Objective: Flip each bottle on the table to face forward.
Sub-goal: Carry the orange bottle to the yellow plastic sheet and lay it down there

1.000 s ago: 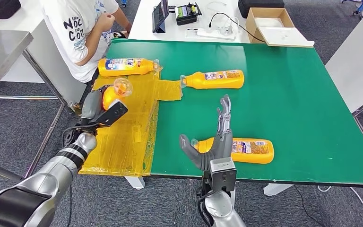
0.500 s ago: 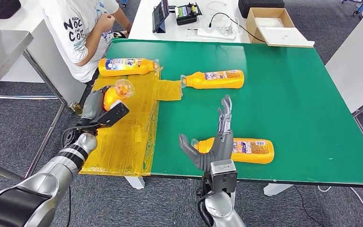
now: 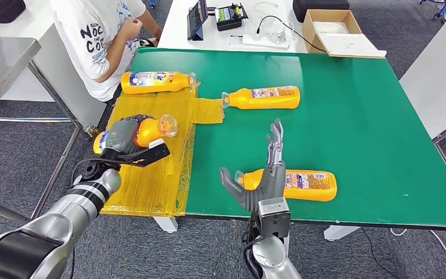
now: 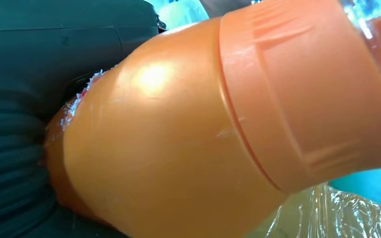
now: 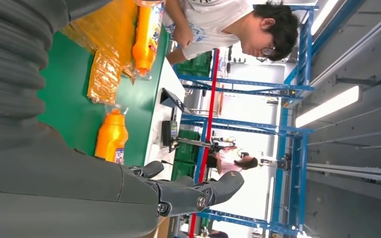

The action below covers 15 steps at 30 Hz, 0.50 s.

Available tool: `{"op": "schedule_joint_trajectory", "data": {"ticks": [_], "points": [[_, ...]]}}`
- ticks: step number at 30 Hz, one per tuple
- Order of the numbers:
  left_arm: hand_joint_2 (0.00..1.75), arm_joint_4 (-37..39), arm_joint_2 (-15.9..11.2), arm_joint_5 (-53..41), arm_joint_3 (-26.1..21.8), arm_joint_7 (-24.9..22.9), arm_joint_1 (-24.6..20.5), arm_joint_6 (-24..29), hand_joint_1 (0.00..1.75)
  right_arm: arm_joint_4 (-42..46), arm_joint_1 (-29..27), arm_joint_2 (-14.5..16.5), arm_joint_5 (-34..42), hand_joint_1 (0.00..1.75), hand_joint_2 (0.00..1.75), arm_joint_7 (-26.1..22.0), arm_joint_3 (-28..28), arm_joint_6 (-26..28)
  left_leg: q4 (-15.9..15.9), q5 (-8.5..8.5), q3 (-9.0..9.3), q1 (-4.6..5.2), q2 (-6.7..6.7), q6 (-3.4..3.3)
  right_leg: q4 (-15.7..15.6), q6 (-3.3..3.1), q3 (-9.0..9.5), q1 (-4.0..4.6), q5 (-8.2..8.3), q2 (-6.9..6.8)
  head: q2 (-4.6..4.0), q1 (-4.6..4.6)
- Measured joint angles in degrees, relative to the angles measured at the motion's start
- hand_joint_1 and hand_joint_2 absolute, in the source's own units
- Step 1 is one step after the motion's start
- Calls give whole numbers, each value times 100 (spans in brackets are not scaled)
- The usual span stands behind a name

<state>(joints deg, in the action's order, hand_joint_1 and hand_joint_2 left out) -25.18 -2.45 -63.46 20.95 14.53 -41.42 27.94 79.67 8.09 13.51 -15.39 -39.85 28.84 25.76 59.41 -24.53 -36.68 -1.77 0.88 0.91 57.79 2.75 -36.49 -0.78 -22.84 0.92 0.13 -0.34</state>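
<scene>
Left hand (image 3: 125,135) wrapped around an orange bottle (image 3: 142,130) tipped sideways above the yellow sheet (image 3: 151,174) at the table's (image 3: 354,116) left edge, right hand (image 3: 264,174) upright, fingers spread, empty, before another bottle (image 3: 305,185) near the front edge.

left arm (image 3: 64,212): silver segments, black ribbed wrist, black cable. left hand (image 3: 123,136): grey. right hand (image 3: 264,177): dark grey fingers, silver wrist block.
</scene>
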Motion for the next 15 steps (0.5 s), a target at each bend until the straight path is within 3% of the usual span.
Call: {"op": "schedule_joint_trajectory", "data": {"ticks": [10,15], "points": [[175,180,-75,-1011,295,-270,-5,-414,175,-46,-21,0,-9,0,175,-2,-35,-36,0,0,0,0,0,0,0,0,0,0,0,0,0,1],[175,263,-92,-1004,391,-135,-35,-961,175,-67,-39,0,-37,0,175,-2,-62,-76,0,0,0,0,0,0,0,0,1,0,0,0,0,0]]}}
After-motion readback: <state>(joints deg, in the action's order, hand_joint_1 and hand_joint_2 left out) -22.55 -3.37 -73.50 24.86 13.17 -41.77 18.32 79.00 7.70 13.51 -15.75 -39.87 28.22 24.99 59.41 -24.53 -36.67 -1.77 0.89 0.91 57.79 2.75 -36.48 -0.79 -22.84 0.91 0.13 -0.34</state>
